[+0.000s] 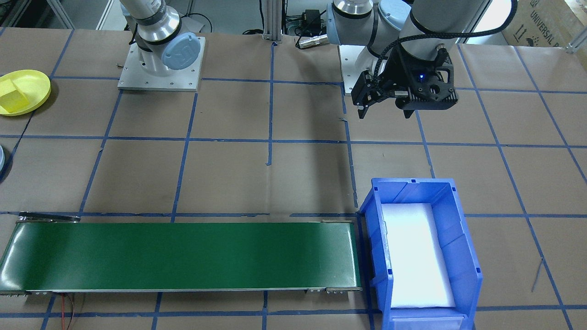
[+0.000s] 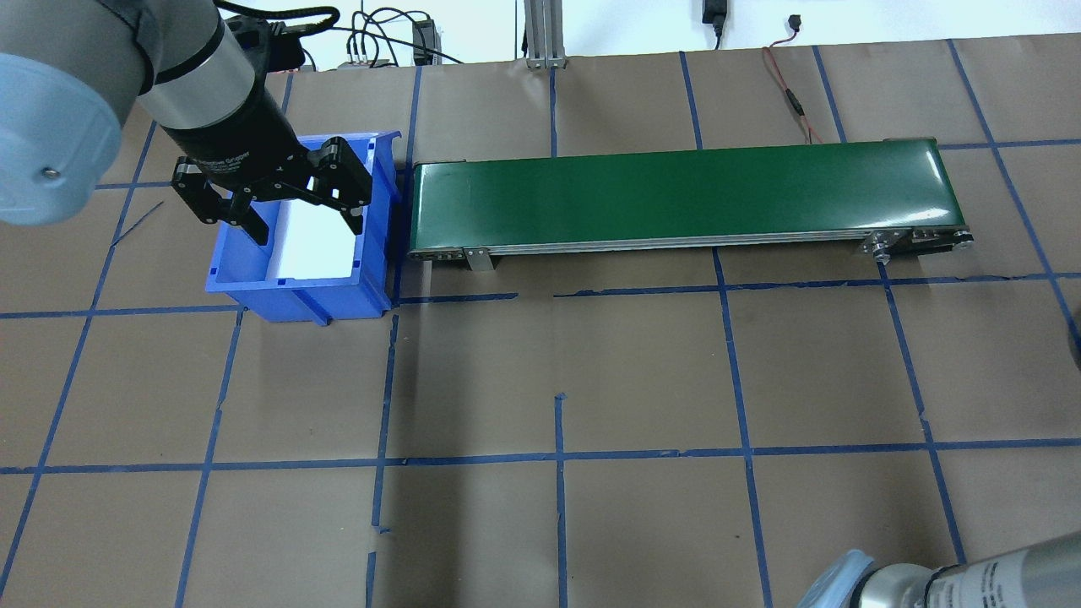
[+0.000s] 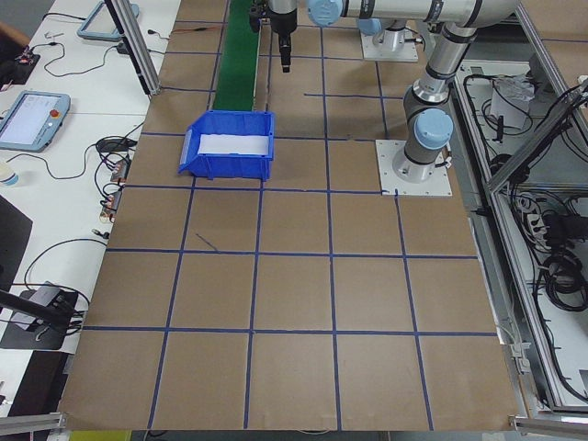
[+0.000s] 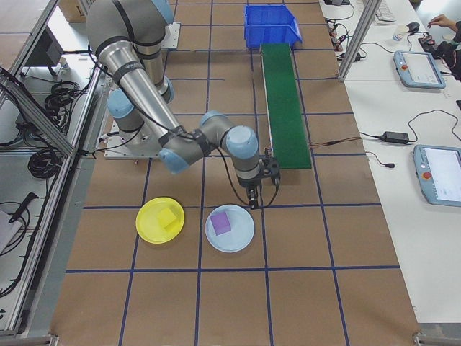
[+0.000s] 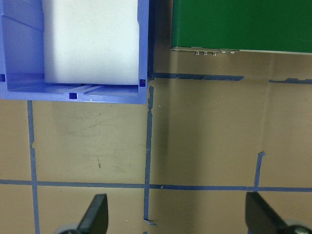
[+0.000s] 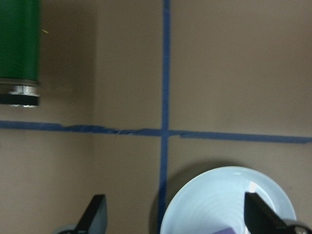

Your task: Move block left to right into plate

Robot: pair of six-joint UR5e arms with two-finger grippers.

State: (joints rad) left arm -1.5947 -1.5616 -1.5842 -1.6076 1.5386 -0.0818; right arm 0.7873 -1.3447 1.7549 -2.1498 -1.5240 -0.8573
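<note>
Grippers, left (image 2: pixel 283 207) and right (image 4: pixel 256 200), gape wide, holding nothing.

Front-facing: looking steeply down from across the table, robot bases at top. Overhead: looking forward from behind the robot; shares with it the green conveyor belt (image 1: pixel 179 255) and blue bin (image 1: pixel 424 250). Side views: high at each table end, looking along its length (far back, table's far end cut off). Left wrist: close, straight down on the bin's corner and the belt's end. Right wrist: close, down on the belt's other end and a pale blue plate (image 6: pixel 229 202).
</note>
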